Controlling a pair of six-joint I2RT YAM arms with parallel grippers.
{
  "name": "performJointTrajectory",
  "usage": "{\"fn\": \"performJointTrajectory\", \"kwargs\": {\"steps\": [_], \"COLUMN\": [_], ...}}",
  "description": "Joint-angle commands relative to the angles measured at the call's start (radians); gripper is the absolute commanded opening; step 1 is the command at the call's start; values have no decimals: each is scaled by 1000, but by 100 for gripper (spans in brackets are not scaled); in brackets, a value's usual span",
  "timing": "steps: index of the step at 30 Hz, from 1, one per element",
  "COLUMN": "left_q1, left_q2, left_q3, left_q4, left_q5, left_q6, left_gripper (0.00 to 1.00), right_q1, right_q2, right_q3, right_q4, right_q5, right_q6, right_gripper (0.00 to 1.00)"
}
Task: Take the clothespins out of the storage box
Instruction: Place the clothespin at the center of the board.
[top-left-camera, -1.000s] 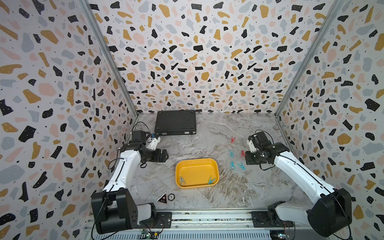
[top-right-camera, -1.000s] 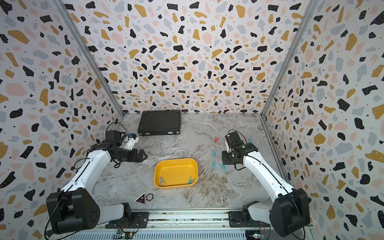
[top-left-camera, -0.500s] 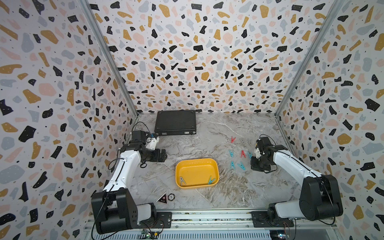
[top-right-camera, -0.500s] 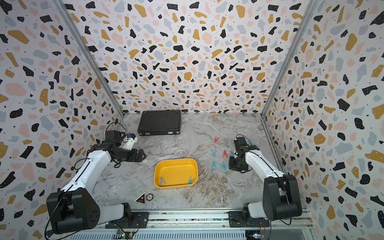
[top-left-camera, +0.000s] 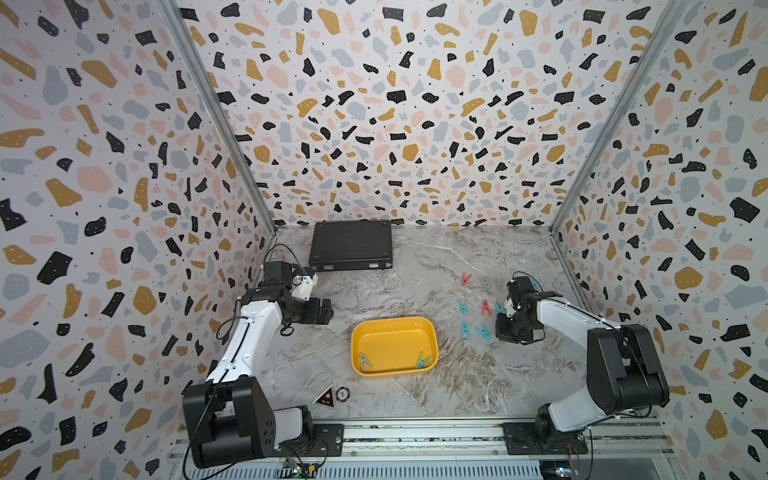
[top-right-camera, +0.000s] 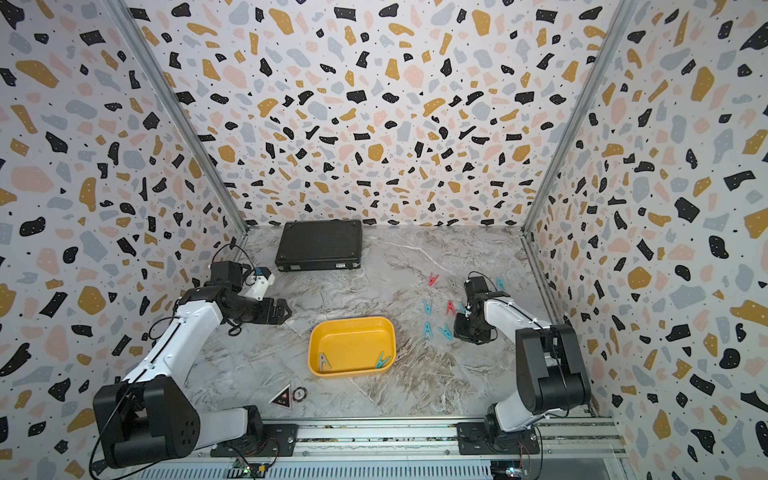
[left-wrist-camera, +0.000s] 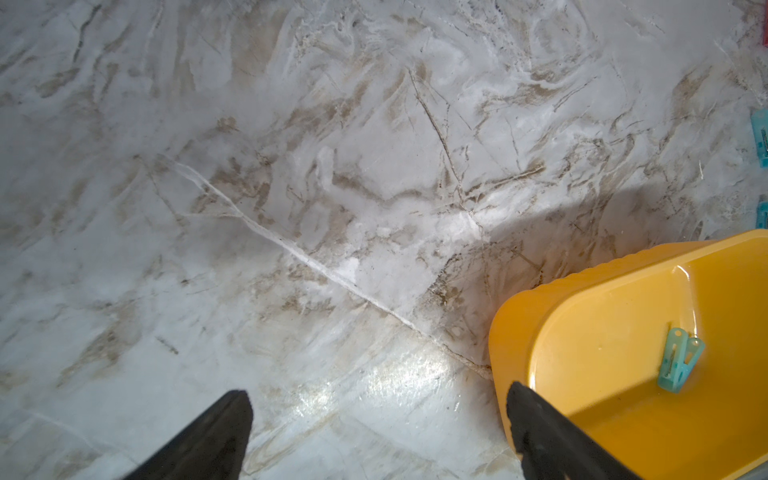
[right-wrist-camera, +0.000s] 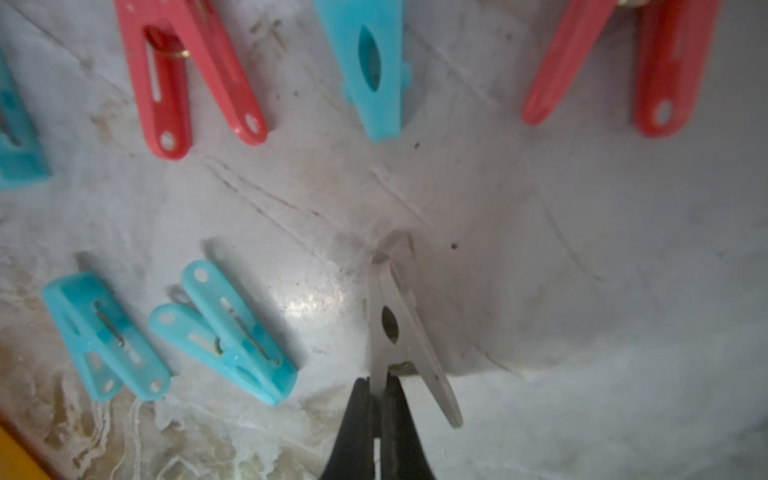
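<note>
Low over the table (top-left-camera: 395, 286), your right claw (right-wrist-camera: 376, 380) has arrived clenching a grey clothespin (right-wrist-camera: 395, 324); left claw (left-wrist-camera: 378, 390) released; two remain in the storage box (top-left-camera: 390, 345).

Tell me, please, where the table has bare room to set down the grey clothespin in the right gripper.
Free: the wide marble between the black case, the left gripper and the storage box; also the strip before the box toward the rail. Crowded: between box and right gripper, where teal and red clothespins lie.
</note>
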Motion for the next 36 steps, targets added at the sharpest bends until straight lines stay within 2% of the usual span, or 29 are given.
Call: {"fn": "performJointTrajectory", "kwargs": {"steps": [1,13,23,34,36], "left_q1": [1,1,1,1,0], "left_q2": [-17,-19,-18,-25,-36], "left_q3": [-9,-8,-8,1,5], "left_q4": [11,10,9,12,14], "left_q5": [-4,2,2,-13,11], "left_q6": [1,1,1,13,51], "left_gripper": [100,100,100,100,100], "right_q1": [-4,-4,-2,-2,-1], "right_q2": [21,27,-75,-245,-274], "right_q3": [19,1,1,93,108], "right_q4": [10,58,-4,-130,-124], "right_q5": [32,-27,-63,-105,-135], "right_q6": [20,53,74,59,45], "right_gripper": [0,5,21,33,33]}}
